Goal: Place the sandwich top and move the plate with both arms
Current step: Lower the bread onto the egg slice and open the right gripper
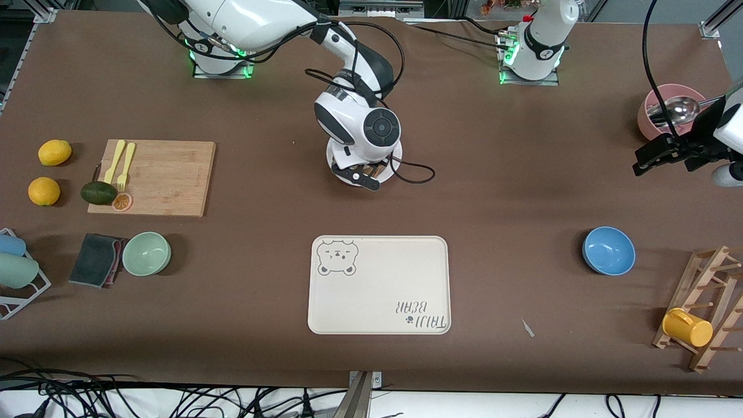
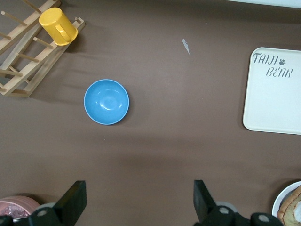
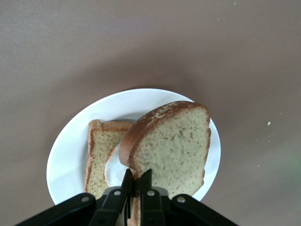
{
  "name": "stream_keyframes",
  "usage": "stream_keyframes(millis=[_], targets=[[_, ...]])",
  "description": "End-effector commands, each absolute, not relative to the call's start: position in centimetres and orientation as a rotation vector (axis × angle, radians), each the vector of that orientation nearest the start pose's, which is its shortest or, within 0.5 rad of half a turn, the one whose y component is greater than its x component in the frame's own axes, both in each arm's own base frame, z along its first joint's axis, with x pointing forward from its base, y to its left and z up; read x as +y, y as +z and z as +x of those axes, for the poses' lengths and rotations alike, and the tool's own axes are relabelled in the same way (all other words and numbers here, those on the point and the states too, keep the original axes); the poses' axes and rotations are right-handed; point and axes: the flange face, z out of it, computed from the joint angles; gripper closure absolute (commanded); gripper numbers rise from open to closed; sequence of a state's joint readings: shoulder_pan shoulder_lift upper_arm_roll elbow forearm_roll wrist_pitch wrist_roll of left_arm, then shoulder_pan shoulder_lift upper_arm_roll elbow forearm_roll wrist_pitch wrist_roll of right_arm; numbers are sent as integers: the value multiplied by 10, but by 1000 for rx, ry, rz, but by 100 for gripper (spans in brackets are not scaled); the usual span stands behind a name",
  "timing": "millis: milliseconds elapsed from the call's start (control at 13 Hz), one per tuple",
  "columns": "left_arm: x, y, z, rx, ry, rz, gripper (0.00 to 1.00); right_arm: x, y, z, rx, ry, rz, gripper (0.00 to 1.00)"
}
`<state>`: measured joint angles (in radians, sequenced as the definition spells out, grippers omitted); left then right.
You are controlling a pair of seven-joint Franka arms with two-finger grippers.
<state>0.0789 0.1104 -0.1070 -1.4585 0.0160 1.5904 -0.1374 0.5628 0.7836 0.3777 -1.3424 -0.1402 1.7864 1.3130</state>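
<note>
My right gripper [image 3: 136, 176] is shut on the crust edge of the sandwich top [image 3: 171, 146], a tan speckled slice. It holds the slice tilted over the small white plate [image 3: 70, 155]. Another slice [image 3: 99, 146] with a white egg lies on the plate, partly under the held slice. In the front view the right gripper [image 1: 357, 174] is down at the plate [image 1: 334, 164], and its wrist hides most of the bread. My left gripper [image 1: 641, 162] is open and empty, up over the table beside the pink bowl [image 1: 653, 119]. Its wrist view shows the open gripper [image 2: 138, 202] and the plate's rim [image 2: 282, 200].
The cream bear tray [image 1: 380, 284] lies nearer the front camera than the plate. A blue bowl [image 1: 608, 250] and a wooden rack with a yellow cup [image 1: 688, 327] are toward the left arm's end. A cutting board [image 1: 159, 174], a green bowl [image 1: 146, 253] and lemons [image 1: 54, 152] are toward the right arm's end.
</note>
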Motion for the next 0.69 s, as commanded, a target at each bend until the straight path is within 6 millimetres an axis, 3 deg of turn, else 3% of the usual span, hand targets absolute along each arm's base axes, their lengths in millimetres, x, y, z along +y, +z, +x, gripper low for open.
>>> stream_keyframes(millis=[0, 385, 462, 615], targets=[[-10, 624, 587, -171, -39, -3119, 0, 533, 258, 469, 678, 428, -3214, 100], [-10, 625, 587, -174, -42, -3119, 0, 543, 254, 459, 677, 407, -3225, 100], [-10, 624, 588, -172, -39, -3119, 0, 542, 254, 459, 670, 397, -3230, 94], [-11, 625, 587, -172, -42, -3120, 0, 541, 253, 460, 684, 386, -3233, 27]])
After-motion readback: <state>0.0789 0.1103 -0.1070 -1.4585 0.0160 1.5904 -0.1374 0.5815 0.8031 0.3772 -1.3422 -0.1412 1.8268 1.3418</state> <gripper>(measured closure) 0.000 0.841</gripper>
